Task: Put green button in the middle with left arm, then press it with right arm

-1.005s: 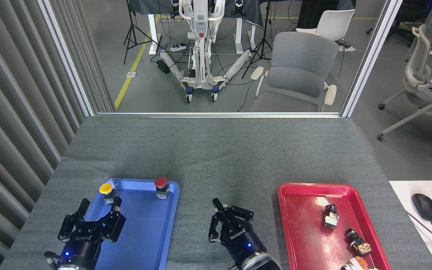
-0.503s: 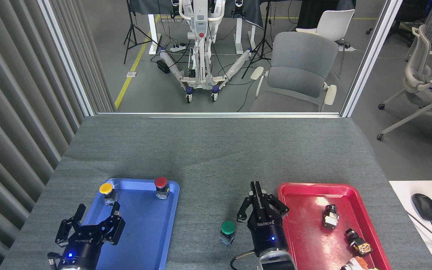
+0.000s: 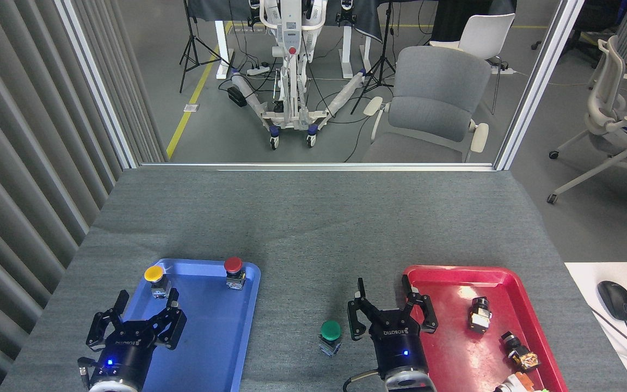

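Note:
The green button (image 3: 330, 336) stands upright on the bare grey felt of the middle (image 3: 313, 272), between the two trays. My right gripper (image 3: 389, 305) is just to its right, over the left rim of the red tray, open with its fingers spread and empty. My left gripper (image 3: 136, 318) hovers over the near left part of the blue tray, open and holding nothing, far to the left of the button.
The blue tray (image 3: 221, 337) holds a yellow button (image 3: 154, 278) and a red button (image 3: 234, 270) at its far end. The red tray (image 3: 449, 348) holds small switch parts (image 3: 479, 314) toward its right. A computer mouse (image 3: 616, 300) lies on a white desk at right.
My right gripper moved right off the green button, uncovering it, then drew back slightly and spread its fingers wider. The left gripper barely shifted over the blue tray.

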### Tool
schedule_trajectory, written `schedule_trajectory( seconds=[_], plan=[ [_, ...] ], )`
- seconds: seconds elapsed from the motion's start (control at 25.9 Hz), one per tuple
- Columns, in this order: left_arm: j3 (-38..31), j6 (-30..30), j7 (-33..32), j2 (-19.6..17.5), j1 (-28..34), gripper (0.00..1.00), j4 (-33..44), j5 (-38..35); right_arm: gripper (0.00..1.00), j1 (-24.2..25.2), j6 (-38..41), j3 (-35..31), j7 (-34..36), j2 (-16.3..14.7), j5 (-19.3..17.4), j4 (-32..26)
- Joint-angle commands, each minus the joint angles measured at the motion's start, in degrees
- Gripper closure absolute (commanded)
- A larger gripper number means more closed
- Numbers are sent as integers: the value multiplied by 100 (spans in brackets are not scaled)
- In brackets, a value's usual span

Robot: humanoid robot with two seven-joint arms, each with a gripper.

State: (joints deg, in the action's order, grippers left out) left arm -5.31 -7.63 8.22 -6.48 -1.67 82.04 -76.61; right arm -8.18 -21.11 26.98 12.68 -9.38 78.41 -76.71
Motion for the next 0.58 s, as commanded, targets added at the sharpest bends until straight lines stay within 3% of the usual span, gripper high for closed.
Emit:
schedule_trajectory(
  seconds=[0.0,0.54],
  plan=[
    [-6,-204,13,7,-9,0,-4,23,0,18,20,0,6,-3,8,-10],
    [56,-248,13,51,-62,0,5,32,0,62,20,0,15,-11,8,-63]
  ],
)
